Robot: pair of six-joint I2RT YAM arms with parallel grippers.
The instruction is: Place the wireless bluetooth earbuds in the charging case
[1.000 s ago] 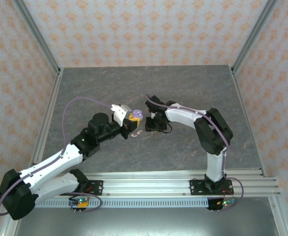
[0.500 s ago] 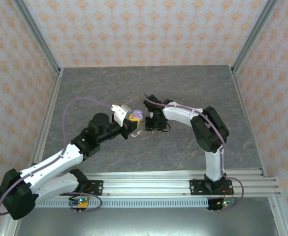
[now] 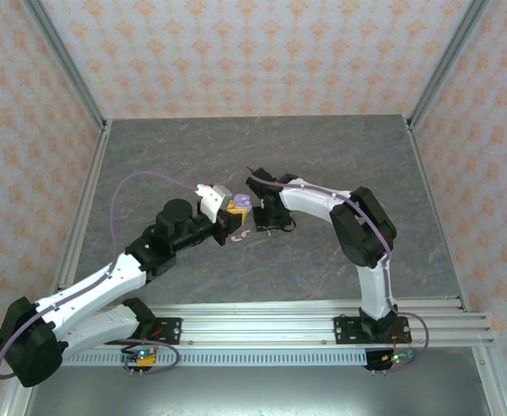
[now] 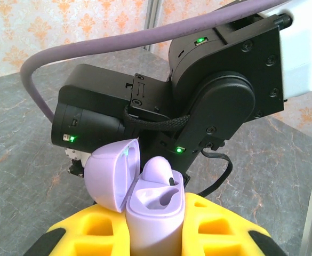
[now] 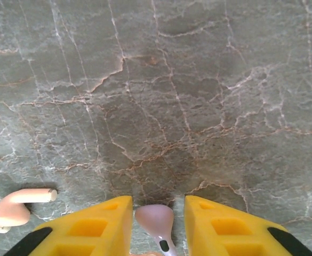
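My left gripper (image 4: 153, 226) is shut on a lilac charging case (image 4: 154, 213) and holds it upright above the table. The lid (image 4: 110, 173) stands open. One lilac earbud (image 4: 158, 170) sits in the far slot and the near slot (image 4: 156, 200) is bare. In the top view the case (image 3: 242, 201) is at mid-table with my right gripper (image 3: 262, 221) just to its right. My right gripper (image 5: 157, 213) hangs low over the table, closing on a second lilac earbud (image 5: 154, 217) with its stem pointing back. Two pale pink earbuds (image 3: 241, 234) lie on the table below the case; one pink earbud (image 5: 14, 209) is at left.
The grey marbled table (image 3: 340, 156) is walled by patterned panels with metal posts (image 3: 62, 61). My right arm's black wrist (image 4: 220, 101) and its cable (image 4: 220, 165) stand close behind the case. A purple cable (image 4: 92, 45) arcs overhead.
My right gripper has slid a little left toward the case, its arm swinging with it. The left arm and the case have held still.
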